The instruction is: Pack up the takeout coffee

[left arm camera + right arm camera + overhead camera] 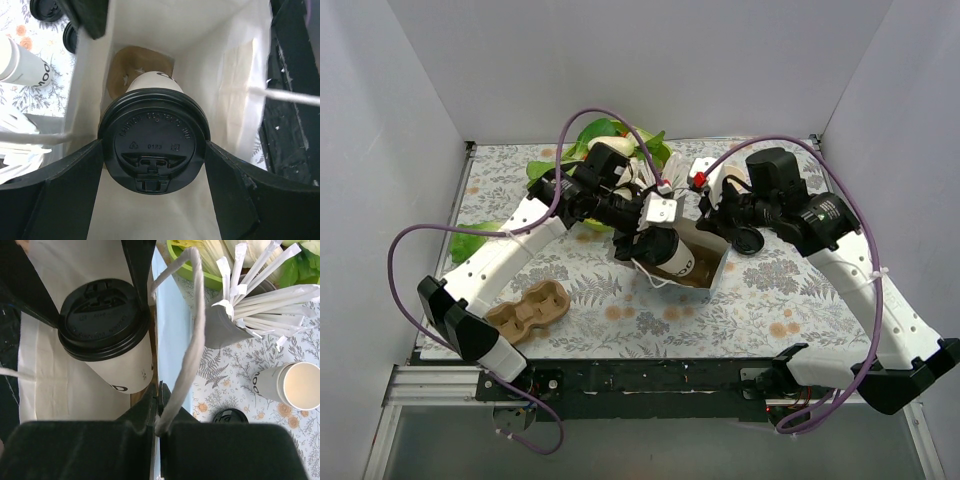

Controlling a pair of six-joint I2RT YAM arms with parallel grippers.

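The takeout coffee point(672, 256), a cream-white cup with a black lid, sits tilted inside the mouth of a white paper bag point(712, 262) at the table's middle. My left gripper point(655, 238) is shut on it. In the left wrist view both fingers press the lid's point(154, 137) sides, and a brown carrier point(131, 64) lies at the bag's bottom. My right gripper point(718, 216) is shut on the bag's wall point(172, 335) next to its twisted handle point(192, 330). The lidded cup point(105, 325) is just left of that wall.
A grey metal cup of white straws point(235, 325) stands behind the bag, an open lidless paper cup point(296, 385) back right of it and a loose black lid point(230, 416) right of it. A brown cup carrier point(528, 310) lies front left. Green leaves point(605, 135) are at the back.
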